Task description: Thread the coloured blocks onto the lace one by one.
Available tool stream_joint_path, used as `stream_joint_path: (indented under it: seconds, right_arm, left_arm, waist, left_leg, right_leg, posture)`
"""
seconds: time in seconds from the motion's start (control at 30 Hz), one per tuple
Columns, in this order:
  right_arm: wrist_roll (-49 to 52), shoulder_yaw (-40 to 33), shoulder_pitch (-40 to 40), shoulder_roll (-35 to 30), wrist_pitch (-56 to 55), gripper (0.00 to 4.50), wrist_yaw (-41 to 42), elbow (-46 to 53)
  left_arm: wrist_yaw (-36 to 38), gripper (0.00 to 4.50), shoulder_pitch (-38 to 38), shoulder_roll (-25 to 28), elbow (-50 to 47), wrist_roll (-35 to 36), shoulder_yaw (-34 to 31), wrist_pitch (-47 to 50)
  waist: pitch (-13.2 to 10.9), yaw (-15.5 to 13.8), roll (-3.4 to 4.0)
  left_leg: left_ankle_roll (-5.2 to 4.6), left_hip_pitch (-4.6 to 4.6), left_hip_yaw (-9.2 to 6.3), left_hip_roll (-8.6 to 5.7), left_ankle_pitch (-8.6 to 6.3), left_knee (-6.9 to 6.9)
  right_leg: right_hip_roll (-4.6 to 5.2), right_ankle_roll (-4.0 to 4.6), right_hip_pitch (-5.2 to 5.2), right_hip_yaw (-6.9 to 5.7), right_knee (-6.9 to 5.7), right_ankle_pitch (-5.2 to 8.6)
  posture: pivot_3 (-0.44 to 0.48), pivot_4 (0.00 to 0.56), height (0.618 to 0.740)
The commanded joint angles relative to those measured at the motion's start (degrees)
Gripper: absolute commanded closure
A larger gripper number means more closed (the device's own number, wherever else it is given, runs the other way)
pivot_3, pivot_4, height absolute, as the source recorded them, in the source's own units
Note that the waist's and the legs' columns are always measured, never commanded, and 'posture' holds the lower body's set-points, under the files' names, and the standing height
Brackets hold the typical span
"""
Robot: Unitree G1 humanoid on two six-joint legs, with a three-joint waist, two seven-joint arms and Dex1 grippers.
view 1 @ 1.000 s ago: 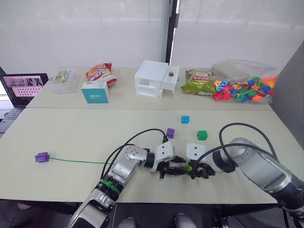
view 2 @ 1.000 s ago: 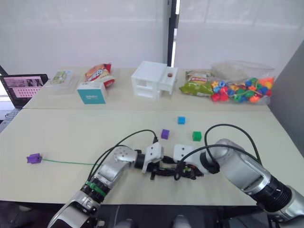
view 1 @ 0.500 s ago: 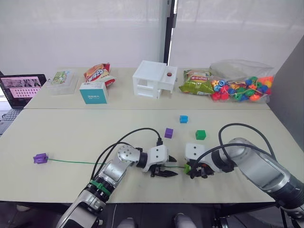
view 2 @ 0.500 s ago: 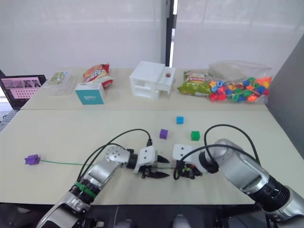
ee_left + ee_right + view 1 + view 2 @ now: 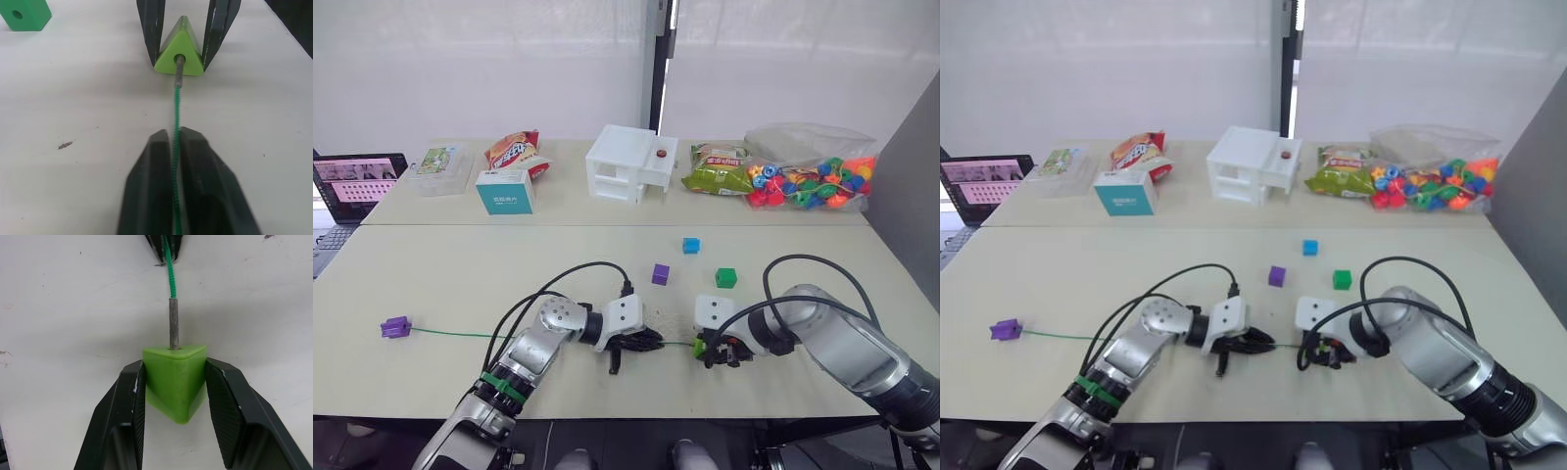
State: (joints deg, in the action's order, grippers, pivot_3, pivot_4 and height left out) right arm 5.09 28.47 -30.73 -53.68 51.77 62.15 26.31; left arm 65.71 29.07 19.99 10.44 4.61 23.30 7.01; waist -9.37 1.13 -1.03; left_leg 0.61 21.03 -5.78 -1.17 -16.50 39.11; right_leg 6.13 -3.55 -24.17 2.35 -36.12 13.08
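The lime green block [image 5: 175, 380], a triangular piece with a hole through it, is sitting low over the near part of the bench [image 5: 460, 274], where the right end effector [image 5: 174, 396] is pinching it between its two black fingers. The grey tip of the lace [image 5: 177, 103] is entering the block's hole, and the left end effector [image 5: 174, 156] is clamping the green cord just behind that tip, its fingers closed tight on it. The two end effectors are facing each other, near but not touching. The rest of the lace is trailing away toward the robot's left across the bench to a purple block [image 5: 395, 326] sitting at its far end. Farther back on the bench, a second purple block [image 5: 660, 274], a blue block [image 5: 691, 245] and a darker green block [image 5: 725, 278] are lying loose and apart from one another.
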Motion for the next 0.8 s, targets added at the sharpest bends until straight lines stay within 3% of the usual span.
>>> stream_joint_path:
  seconds: [0.03, 0.37, 0.63, 0.67, 0.8]
  right_arm:
    - [-0.4, 0.2, 0.3, 0.0, -0.6, 3.21, 0.0, -0.1]
    - [-0.4, 0.3, 0.3, 0.1, -0.2, 3.21, 0.3, 0.5]
    - [-0.7, 0.2, 0.8, -0.3, 0.3, 3.21, -0.2, 1.4]
    - [-0.5, 0.1, 0.9, -0.3, 1.3, 3.21, -0.4, 1.5]
    - [1.6, -1.1, 0.9, -0.2, 3.9, 3.21, 0.1, 2.7]
  left_arm:
    - [0.0, 4.50, 0.1, -1.9, 1.0, 1.4, -0.6, -3.2]
    - [2.1, 4.50, 3.8, -6.9, 7.6, 0.0, 1.4, -5.8]
    - [2.4, 4.50, 2.1, -7.0, 6.4, 1.7, 0.2, -2.5]
    - [2.4, 3.94, 1.9, -6.5, 6.1, 2.0, -0.2, -2.2]
    - [2.6, 2.74, 0.9, -4.9, 4.0, 2.9, -1.1, -1.2]
  waist:
    - [0.0, -0.1, 0.00]
    - [0.0, -0.1, 0.00]
    - [0.0, -0.1, 0.00]
    - [0.0, -0.1, 0.00]
    - [0.0, -0.2, 0.00]
  left_leg:
    - [0.00, 0.00, 0.00, 0.00, 0.00, 0.00]
    - [0.00, 0.01, 0.01, -0.01, 0.00, 0.01]
    - [0.00, 0.01, 0.01, -0.01, 0.00, 0.01]
    - [0.00, 0.01, 0.00, -0.01, 0.00, 0.01]
    - [0.00, 0.01, 0.00, -0.01, 0.00, 0.01]
  right_leg:
    - [0.00, 0.00, 0.00, 0.00, 0.01, 0.00]
    - [0.00, 0.00, 0.00, 0.00, 0.01, 0.00]
    - [0.00, 0.00, 0.00, 0.00, 0.01, 0.00]
    - [0.00, 0.00, 0.00, 0.00, 0.01, 0.00]
    - [0.00, 0.00, 0.00, 0.00, 0.01, 0.00]
  posture:
    - [0.000, 0.150, 0.740]
    - [0.000, 0.150, 0.740]
    - [0.000, 0.150, 0.740]
    - [0.000, 0.150, 0.740]
    - [0.000, 0.150, 0.740]
